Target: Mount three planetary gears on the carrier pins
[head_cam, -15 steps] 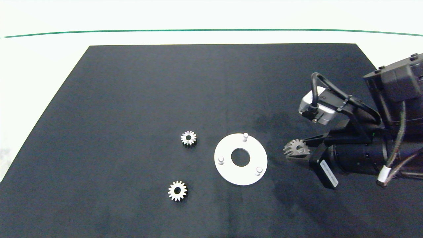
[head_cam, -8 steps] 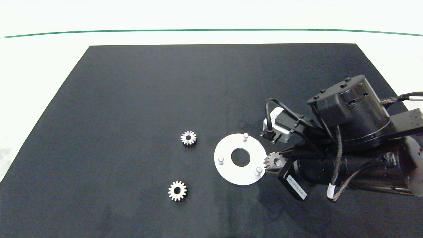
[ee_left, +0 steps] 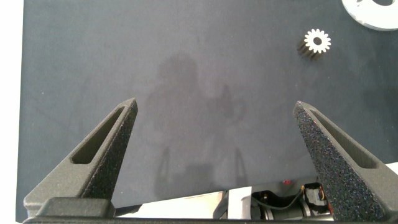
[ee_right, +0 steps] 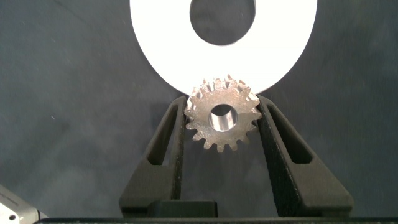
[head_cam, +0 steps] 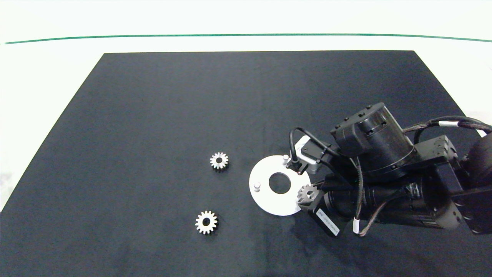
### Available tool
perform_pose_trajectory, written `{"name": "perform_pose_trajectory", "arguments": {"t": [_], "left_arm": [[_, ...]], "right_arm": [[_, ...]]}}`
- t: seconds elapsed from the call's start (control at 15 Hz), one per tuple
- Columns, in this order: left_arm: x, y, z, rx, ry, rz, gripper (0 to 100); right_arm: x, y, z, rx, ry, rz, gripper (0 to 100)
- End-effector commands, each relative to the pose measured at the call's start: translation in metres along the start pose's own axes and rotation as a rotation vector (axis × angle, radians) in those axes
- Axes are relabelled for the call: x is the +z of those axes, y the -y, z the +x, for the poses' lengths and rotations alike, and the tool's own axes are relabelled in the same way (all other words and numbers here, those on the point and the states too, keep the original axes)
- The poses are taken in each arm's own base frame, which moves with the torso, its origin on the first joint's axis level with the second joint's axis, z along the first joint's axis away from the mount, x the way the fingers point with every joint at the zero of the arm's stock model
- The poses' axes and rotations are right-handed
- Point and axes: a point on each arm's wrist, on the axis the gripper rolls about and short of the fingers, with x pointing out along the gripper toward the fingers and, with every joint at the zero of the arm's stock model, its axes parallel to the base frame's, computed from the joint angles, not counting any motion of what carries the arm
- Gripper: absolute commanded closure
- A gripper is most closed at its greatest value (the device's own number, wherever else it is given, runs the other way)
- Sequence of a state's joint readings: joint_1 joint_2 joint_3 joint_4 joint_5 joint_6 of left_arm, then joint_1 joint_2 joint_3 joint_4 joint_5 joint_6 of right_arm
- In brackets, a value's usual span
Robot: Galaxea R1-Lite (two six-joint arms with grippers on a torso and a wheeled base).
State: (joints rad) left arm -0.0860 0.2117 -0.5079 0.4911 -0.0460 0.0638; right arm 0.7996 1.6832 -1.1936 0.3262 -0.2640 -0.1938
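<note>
The right claw grips a silver-grey metal planetary gear between its two grey fingers, holding it over the near right edge of the flat white disc on the black, matte-textured mat that covers the bench. In the right wrist view the held gear shows pointed teeth and a round centre hole, clamped by a finger on either side, with the disc and its large centre hole just beyond. That view shows none of the carrier pins; the head view shows two short upright cylindrical pins, one at the disc's left and one at its far edge, the latter partly behind the arm's wrist camera and cable. The third pin cannot be seen under the gear and claw.

Two more gears lie flat on the mat, well apart from the disc: one to its left, another nearer the front. The left claw, out of the head view, hangs open over bare mat, its rough-textured fingers spread wide; its wrist view catches one loose gear and a sliver of the disc.
</note>
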Motion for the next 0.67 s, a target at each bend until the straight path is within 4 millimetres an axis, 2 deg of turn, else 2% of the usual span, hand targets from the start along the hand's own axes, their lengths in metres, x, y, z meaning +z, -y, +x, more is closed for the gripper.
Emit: {"name": "perform_pose_trajectory", "arguments": {"t": [0.07,0.67], "left_arm": [[0.0,0.0,0.0,-0.002,-0.003,0.0,0],[-0.001,0.0,0.0,-0.003,-0.001,0.001,0]], "right_arm": [[0.003,-0.002,0.005,0.003,-0.006,-0.006,87],[0.002,-0.003,0.016,-0.006,-0.023,-0.005,87]]}}
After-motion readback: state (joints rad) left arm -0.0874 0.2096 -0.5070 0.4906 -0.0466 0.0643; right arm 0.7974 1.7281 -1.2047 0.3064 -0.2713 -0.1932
